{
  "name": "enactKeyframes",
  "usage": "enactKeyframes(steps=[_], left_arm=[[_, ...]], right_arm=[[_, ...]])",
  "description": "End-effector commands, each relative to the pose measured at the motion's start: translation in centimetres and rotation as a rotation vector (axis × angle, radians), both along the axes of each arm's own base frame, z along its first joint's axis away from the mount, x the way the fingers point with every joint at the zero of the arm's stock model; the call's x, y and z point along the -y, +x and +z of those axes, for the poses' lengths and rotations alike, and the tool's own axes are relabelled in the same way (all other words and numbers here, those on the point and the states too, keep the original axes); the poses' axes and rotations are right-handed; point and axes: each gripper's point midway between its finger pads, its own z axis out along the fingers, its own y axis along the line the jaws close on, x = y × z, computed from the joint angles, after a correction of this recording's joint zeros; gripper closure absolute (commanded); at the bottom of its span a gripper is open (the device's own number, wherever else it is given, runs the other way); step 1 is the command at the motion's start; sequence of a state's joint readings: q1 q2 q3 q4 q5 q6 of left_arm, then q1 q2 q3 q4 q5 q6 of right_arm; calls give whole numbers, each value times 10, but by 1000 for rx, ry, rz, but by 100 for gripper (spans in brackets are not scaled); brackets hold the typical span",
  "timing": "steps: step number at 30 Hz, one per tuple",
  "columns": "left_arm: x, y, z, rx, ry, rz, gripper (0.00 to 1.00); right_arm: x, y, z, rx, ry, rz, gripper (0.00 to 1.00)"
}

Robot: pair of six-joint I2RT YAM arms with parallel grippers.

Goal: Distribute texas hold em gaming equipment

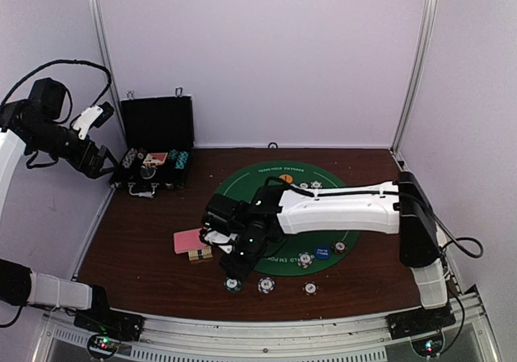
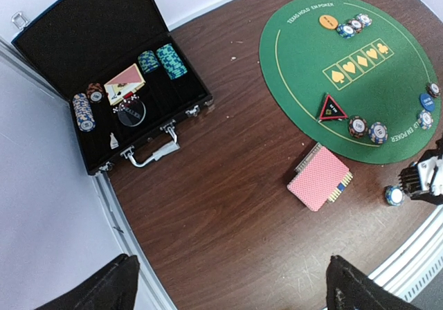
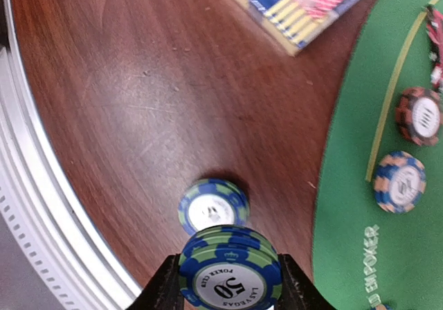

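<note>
near the front edge of the table [image 3: 104,81], your right gripper [image 3: 230,282] is partly closed on a blue-green chip [image 3: 230,265] marked 50, pinched at its rim between both fingers over bare wood. just beyond it, a second blue-green chip [image 3: 212,206] lies flat on the table, off the green mat [image 3: 360,206]. pink-backed cards [image 2: 320,178] sit stacked just beside the mat's edge. red-black triangle marker [image 2: 333,108] is on the mat, with a red-brown chip [image 2: 358,126] just beside it. orange button [image 2: 328,21] and blue button [image 2: 427,102] are on the mat too. your left gripper [image 2: 232,272] hangs high over the table near the black case [image 2: 69,40], jaws spread wide, holding nothing.
</note>
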State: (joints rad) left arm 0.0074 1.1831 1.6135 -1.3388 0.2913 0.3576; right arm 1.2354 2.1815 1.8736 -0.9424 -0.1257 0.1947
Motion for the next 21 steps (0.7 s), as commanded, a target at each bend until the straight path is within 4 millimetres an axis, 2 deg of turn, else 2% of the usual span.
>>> enactKeyframes(steps=[1,7,11,21], left_arm=[[-1,-1,14,47,2,2,3],[-1,-1,13,42,-1,3,2],[-1,-1,13,41,-3,1,2],[0,0,13,39,-4,-3,2]], right_arm=[[24,29,24,35,45,-114,88],[52,40,-4,10,-5,-172,89],[61,47,-23,0,-39,-194,90],[63,70,-43,-4,-53,-239,92]])
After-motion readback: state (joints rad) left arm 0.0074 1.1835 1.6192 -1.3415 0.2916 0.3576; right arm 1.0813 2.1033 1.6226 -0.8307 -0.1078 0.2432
